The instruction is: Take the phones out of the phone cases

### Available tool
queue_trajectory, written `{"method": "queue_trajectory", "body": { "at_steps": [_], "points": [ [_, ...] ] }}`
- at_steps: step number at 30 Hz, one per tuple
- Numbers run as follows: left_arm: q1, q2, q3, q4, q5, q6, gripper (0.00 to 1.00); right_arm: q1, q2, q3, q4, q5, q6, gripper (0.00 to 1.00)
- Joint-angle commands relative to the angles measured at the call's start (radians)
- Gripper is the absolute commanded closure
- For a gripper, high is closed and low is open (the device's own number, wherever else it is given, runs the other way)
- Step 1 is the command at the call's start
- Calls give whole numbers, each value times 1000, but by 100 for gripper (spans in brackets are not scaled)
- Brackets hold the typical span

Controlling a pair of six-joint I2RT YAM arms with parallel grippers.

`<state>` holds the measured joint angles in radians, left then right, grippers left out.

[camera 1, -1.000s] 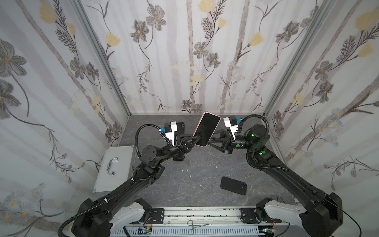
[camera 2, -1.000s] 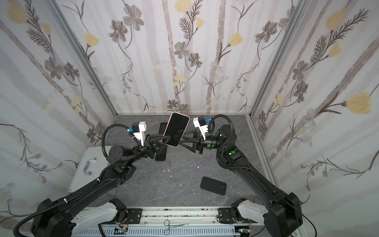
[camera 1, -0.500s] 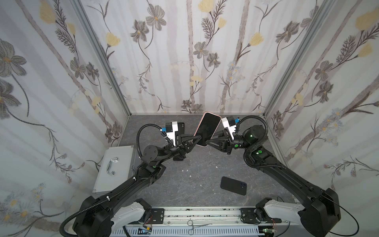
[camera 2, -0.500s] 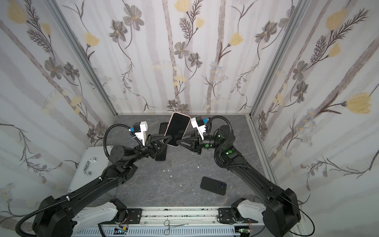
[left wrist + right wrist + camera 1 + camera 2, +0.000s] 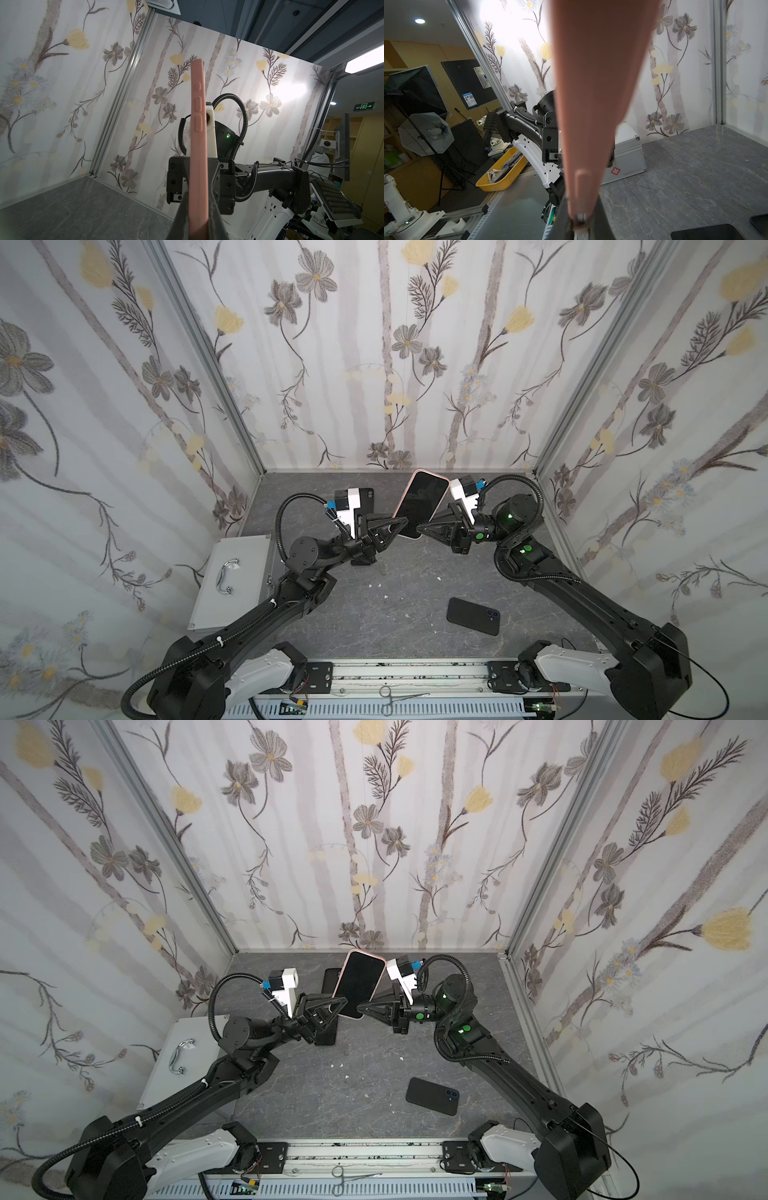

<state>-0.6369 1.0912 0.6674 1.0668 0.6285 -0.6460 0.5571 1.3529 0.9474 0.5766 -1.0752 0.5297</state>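
Left claw (image 5: 400, 526), right claw (image 5: 419, 527) clamp phone case (image 5: 198, 135) | screen (image 5: 422, 499): top views

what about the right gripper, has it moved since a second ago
Yes, slightly: measured against the black phone lying on the table, the right gripper has edged left to the phone in the pink case and shut on its edge.

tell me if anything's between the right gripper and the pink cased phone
Nothing visible does. The right gripper is shut directly on the lower part of the phone in its pink case, which is held in the air. The left gripper clamps the opposite side, and nothing sits between either gripper's fingers and the case.
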Motion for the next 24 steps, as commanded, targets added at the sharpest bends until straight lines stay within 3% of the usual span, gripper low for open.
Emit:
{"method": "queue_trajectory", "body": {
  "at_steps": [1,5,7,9,16,24],
  "points": [
    [-3,2,0,44,-14,-9,100,0,-16,2,-7,27,-65,100],
    [1,10,3,44,-3,6,96,-10,-48,-8,-41,76,-98,100],
    [-1,3,-7,42,-9,27,68,-26,-58,-13,-42,87,-100,100],
    [3,-10,-21,27,-35,63,52,-49,-64,-16,-46,88,-99,100],
    [3,-81,24,-257,-155,325,46,-109,-105,13,-223,136,-234,100],
    [-1,-121,126,-468,-241,545,45,-131,-183,61,-428,295,-439,100]
  ]
}}
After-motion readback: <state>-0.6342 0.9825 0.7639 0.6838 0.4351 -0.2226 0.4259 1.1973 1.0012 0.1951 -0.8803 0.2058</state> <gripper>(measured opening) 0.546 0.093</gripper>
